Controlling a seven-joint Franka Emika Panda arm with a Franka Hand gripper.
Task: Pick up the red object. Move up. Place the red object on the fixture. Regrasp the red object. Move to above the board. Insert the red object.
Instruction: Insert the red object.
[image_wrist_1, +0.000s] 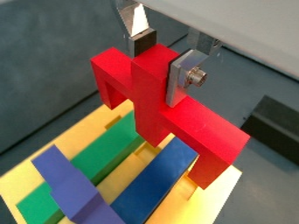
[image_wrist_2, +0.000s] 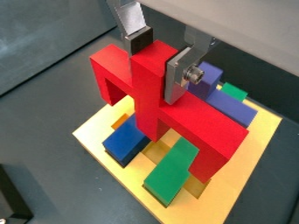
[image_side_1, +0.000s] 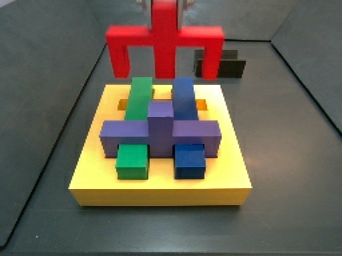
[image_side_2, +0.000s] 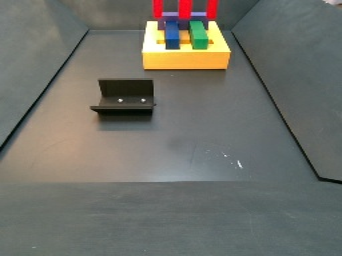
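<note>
Wrist views show the gripper (image_wrist_1: 163, 59) pinching the red object (image_wrist_1: 163, 101) by its central stub, legs down, w/ it hanging over the board (image_side_1: 160, 180), prob. so legs can drop into slots.

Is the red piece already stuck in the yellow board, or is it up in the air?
Up in the air. The tool holds the red piece above the yellow board, legs hanging down.
</note>
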